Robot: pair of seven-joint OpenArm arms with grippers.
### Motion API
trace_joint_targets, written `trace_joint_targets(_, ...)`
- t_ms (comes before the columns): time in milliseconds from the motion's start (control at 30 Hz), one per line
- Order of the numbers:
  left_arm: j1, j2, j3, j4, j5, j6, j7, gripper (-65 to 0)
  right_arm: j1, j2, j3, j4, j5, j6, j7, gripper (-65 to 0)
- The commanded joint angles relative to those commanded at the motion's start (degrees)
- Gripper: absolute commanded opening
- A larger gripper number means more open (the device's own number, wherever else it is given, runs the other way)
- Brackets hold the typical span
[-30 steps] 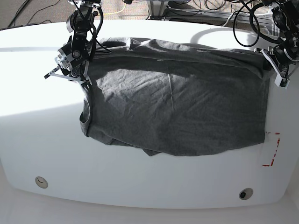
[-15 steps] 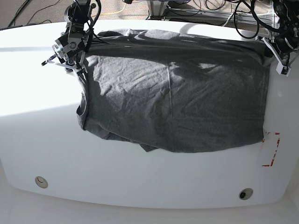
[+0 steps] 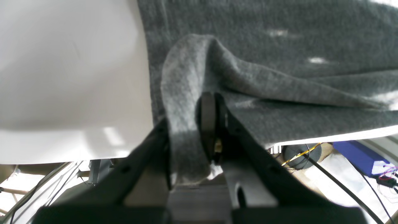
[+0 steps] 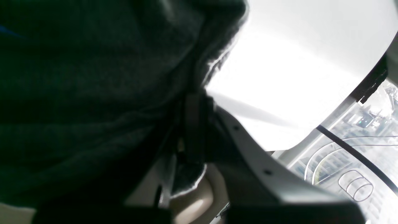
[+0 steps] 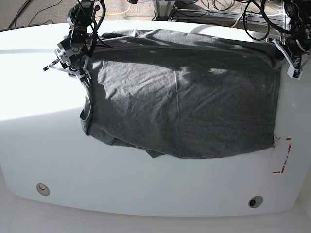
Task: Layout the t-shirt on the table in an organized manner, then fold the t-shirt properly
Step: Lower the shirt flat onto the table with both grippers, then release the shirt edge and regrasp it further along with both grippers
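Note:
The dark grey t-shirt lies spread wide over the white table, wrinkled, with its near hem bunched at the lower left. My right gripper is at the shirt's far left corner, shut on a fold of cloth; in the right wrist view this gripper pinches the dark t-shirt. My left gripper is at the far right corner. In the left wrist view that gripper is shut on a raised ridge of the t-shirt, beside the bare table.
A red-tape mark sits just right of the shirt's near right corner. Two round grommet holes lie along the table's near edge. Cables and metal framing run behind the far edge.
Both grippers have pulled the shirt's far edge toward the back of the table. The cloth is still wrinkled, with shadowed folds near its far edge.

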Motion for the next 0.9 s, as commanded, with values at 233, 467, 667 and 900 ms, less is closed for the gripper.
trace_joint_targets(233, -2.29, 0.0, 0.26, 0.0, 0.0, 0.0, -0.09, -64.0, 3.08, 0.0, 0.0, -1.76, 0.0, 0.0, 0.0, -65.0)
trace_joint_targets(467, -5.8, 0.09, 0.35, -3.52, 3.78, 0.0, -0.09, -63.9, 6.15, 0.0, 0.0, -5.19, 0.26, 0.0, 0.09, -65.0)
trace_joint_targets(667, -10.11, 0.09, 0.26, -8.62, 7.82, 0.0, -0.18, -63.9, 8.09, 0.26, 0.26, -7.12, 3.43, 0.0, 0.18, -65.0)
trace_joint_targets(900, -13.01, 0.0, 0.26, -12.84, 10.02, 0.0, -0.26, -61.1, 9.58, 0.26, 0.35, -10.55, 3.6, 0.0, 2.99, -60.4)
